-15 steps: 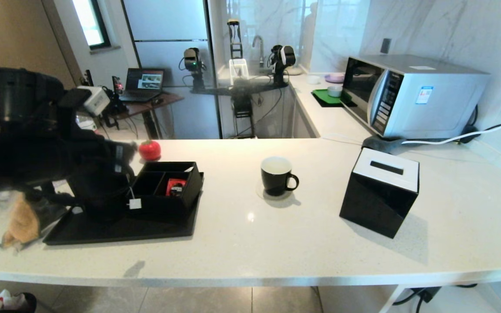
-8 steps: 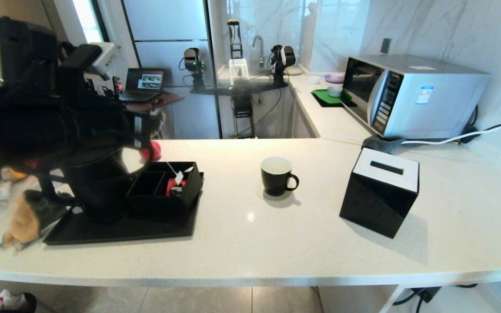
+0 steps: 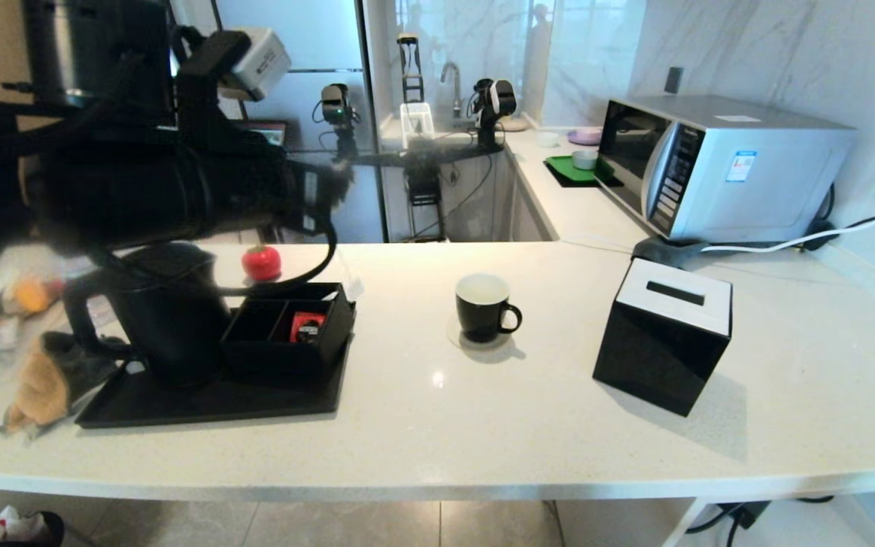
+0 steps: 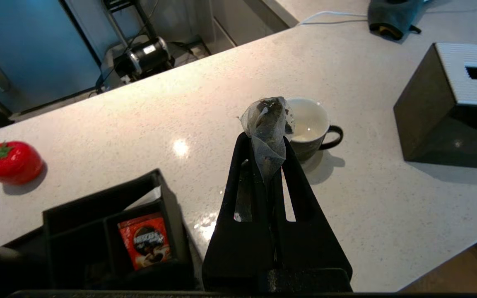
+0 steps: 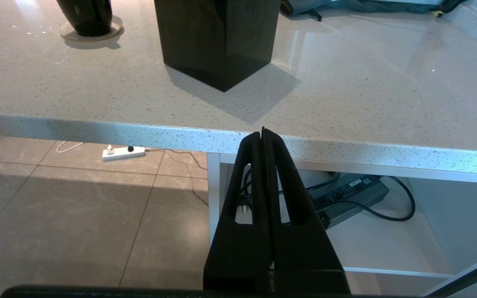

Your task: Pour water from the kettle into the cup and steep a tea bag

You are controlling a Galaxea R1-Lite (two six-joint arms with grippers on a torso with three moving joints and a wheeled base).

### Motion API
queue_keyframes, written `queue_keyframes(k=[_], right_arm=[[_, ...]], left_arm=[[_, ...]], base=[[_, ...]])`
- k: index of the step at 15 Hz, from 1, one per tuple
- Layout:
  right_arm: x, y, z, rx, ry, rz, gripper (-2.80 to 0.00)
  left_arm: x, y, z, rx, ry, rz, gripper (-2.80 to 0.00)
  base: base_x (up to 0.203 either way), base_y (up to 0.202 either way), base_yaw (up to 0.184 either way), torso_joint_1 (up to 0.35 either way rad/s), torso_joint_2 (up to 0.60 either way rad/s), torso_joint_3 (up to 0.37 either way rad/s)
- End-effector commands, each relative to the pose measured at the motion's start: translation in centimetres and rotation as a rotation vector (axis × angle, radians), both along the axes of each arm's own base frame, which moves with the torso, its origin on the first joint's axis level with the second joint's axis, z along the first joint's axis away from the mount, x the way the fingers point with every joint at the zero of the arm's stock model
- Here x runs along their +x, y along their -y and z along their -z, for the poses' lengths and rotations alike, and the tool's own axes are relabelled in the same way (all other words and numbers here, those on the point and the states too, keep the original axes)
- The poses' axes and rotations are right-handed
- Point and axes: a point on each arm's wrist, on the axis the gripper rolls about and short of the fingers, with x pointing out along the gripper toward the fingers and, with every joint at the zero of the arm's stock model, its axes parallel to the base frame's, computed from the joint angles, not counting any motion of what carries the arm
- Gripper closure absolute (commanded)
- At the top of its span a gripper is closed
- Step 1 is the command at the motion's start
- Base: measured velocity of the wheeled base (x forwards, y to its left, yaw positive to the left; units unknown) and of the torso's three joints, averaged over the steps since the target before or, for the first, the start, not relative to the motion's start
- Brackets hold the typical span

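At upper left of the head view the left gripper (image 4: 268,136) pinches the tea bag (image 4: 268,124) in mid-air. The cup (image 3: 484,308) stands at centre, apparently empty. The divided box (image 3: 293,323) holds a red packet (image 3: 305,325); beside it the kettle (image 3: 160,311). The right gripper (image 5: 263,134) is clenched, empty

Microwave (image 3: 718,163) at back right; black tissue box (image 3: 665,334) mid-counter; red tomato (image 3: 261,262) behind black tray (image 3: 210,399).
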Motion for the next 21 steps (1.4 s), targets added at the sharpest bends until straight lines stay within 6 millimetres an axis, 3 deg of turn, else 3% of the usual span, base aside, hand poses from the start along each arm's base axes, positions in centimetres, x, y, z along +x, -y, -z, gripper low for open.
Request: queue_keyframes(k=[1, 9, 16, 21], right_arm=[[0.0, 0.0, 0.0, 0.001, 0.000, -0.001, 0.00], [0.0, 0.0, 0.0, -0.009, 0.000, -0.001, 0.00], [0.0, 0.0, 0.0, -0.019, 0.003, 0.000, 0.00], [-1.0, 0.0, -3.4, -0.028, 0.086, -0.020, 0.00]], left_arm=[[1.5, 1.4, 0.9, 0.013, -0.023, 0.016, 0.00], [6.6, 5.3, 1.1, -0.005, 0.002, 0.041, 0.00], [6.1, 5.9, 0.9, -0.006, 0.009, 0.061, 0.00], [5.4, 5.8, 0.3, -0.016, 0.022, 0.067, 0.00]], base=[[0.000, 0.000, 0.000, 0.000, 0.00, 0.000], [0.000, 0.000, 0.000, 0.000, 0.00, 0.000], [0.000, 0.000, 0.000, 0.000, 0.00, 0.000], [0.000, 0.000, 0.000, 0.000, 0.00, 0.000]])
